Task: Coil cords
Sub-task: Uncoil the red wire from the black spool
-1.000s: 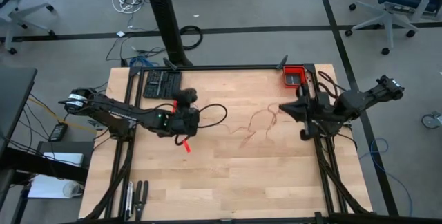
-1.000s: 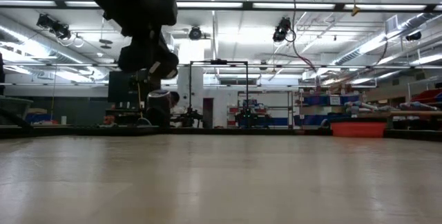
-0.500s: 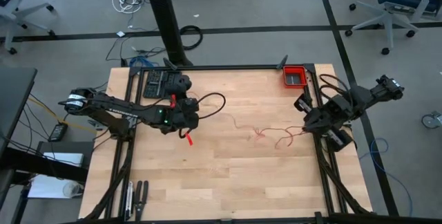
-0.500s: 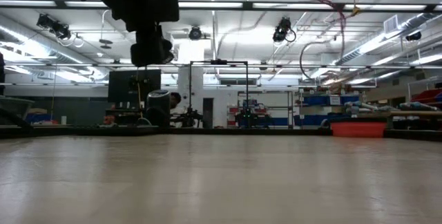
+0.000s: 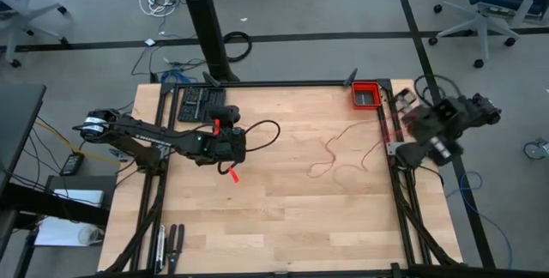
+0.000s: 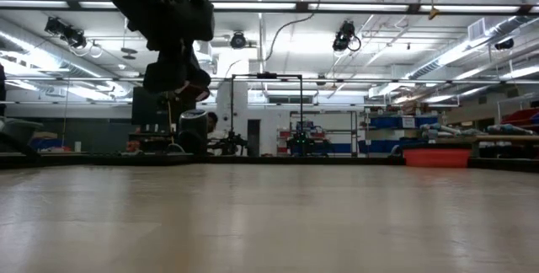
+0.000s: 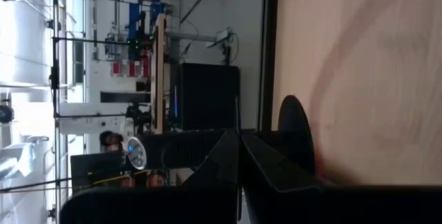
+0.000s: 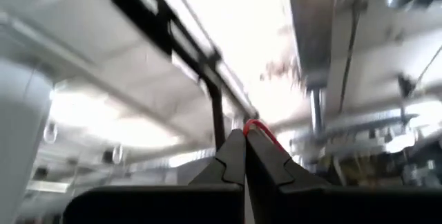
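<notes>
Table top (image 5: 283, 218): pale wood planks, smooth, matt, faint grain. Table frame (image 5: 283, 85): black metal rails, matt. Red cord (image 5: 343, 154): thin, string-like, limp fibre look. Red bin (image 5: 366, 95): plastic, slight gloss. Left gripper (image 7: 239, 156) and right gripper (image 8: 244, 156): dark matt plastic fingers. Floor (image 5: 326, 3): grey, smooth, dull.

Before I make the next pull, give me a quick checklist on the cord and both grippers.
1. Right gripper holding the red cord: ok; jaws shut, a loop shows at their tip.
2. Cord gathered: not ok; most lies as a loose wavy strand on the table.
3. Left gripper holding the cord: cannot tell; jaws shut, no cord seen between them.
4. Cord apart from the red bin: ok.
5. Cord apart from the black cable by the left arm: ok.
</notes>
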